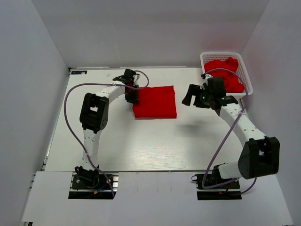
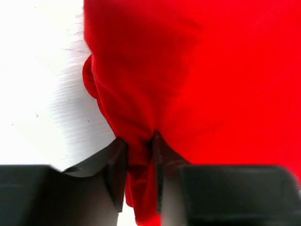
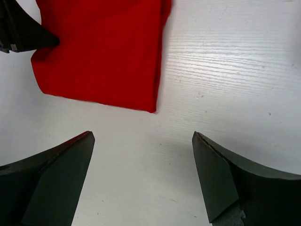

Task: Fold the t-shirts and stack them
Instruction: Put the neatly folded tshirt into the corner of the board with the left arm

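Observation:
A folded red t-shirt [image 1: 155,101] lies as a flat rectangle on the white table, in the middle, towards the back. My left gripper [image 1: 132,97] is at its left edge, shut on a pinch of that cloth [image 2: 139,155]. The shirt fills most of the left wrist view [image 2: 197,80]. My right gripper [image 1: 192,96] hovers to the right of the shirt, open and empty. In the right wrist view the shirt [image 3: 101,52] lies ahead of the spread fingers [image 3: 61,165], with bare table between them. More red t-shirts [image 1: 226,73] are bunched in the basket.
A white mesh basket [image 1: 244,75] stands at the back right corner, just behind my right arm. White walls close in the table on the left, back and right. A small label [image 1: 80,72] lies at the back left edge.

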Robot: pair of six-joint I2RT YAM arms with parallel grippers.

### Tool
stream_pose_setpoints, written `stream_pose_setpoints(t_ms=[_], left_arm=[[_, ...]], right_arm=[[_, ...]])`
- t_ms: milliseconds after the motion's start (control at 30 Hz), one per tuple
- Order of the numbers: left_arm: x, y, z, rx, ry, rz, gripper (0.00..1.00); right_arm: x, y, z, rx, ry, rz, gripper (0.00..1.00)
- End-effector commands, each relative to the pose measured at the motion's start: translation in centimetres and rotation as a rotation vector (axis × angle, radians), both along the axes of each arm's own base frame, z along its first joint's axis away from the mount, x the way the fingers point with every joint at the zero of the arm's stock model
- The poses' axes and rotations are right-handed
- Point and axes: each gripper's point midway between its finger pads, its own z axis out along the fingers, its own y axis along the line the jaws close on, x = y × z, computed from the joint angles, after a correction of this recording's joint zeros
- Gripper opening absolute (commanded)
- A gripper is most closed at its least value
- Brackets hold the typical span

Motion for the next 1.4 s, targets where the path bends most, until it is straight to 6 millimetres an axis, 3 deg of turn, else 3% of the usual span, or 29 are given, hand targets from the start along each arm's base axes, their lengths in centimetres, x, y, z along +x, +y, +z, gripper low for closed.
stream_pose_setpoints(t_ms=[0,100,200,367,467,567,600,633,733,767,1033,1100,1233,1333,1367], left_arm=[[-0.5,1.0,-1.3,0.064,0.033,0.018,0.3],[-0.1,1.6,-1.8,0.103,0.032,0.023,0.0],[1.2,3.2,-0.4,0.18,-0.002,0.052,0.0],[4.8,9.8,4.0,0.461,-0.157,0.079,0.0],[6.7,12.0,6.9,0.564,-0.235,0.092,0.0],[8.0,15.5,8.0,0.661,-0.253,0.129,0.0],[8.5,17.2,8.9,0.702,-0.269,0.157,0.0],[8.8,18.1,7.9,0.726,-0.251,0.173,0.0],[10.3,21.9,9.3,0.806,-0.272,0.239,0.0],[10.4,23.0,8.4,0.839,-0.249,0.243,0.0],[12.8,31.4,9.2,0.998,-0.299,0.381,0.0],[13.8,32.5,10.2,1.036,-0.36,0.44,0.0],[14.6,35.6,10.1,1.101,-0.399,0.507,0.0],[15.0,37.3,9.7,1.164,-0.398,0.513,0.0],[15.0,38.0,10.4,1.174,-0.407,0.534,0.0]], right_arm=[[0.1,-1.0,1.8,-0.024,-0.069,-0.04,0.9],[0.1,-1.5,2.5,-0.033,-0.09,-0.058,0.9],[0.1,-2.2,2.7,-0.052,-0.107,-0.085,0.9],[0.6,-2.3,3.4,-0.066,-0.114,-0.094,0.9],[1.3,-2.1,3.2,-0.068,-0.097,-0.094,0.9],[2.0,-2.0,3.1,-0.073,-0.085,-0.091,0.9],[2.5,-1.9,4.0,-0.071,-0.095,-0.09,0.9],[2.8,-1.7,3.2,-0.08,-0.071,-0.082,0.9],[3.5,-1.3,4.0,-0.068,-0.072,-0.074,0.9],[3.8,-1.2,3.5,-0.072,-0.058,-0.071,0.9],[6.1,-0.4,5.7,-0.048,-0.079,-0.071,0.9],[6.3,-0.4,5.7,-0.042,-0.072,-0.079,0.9],[6.7,-0.5,5.7,-0.042,-0.064,-0.1,0.9],[6.6,-0.7,4.9,-0.051,-0.046,-0.115,0.9],[6.5,-0.9,4.3,-0.056,-0.031,-0.123,0.9]])
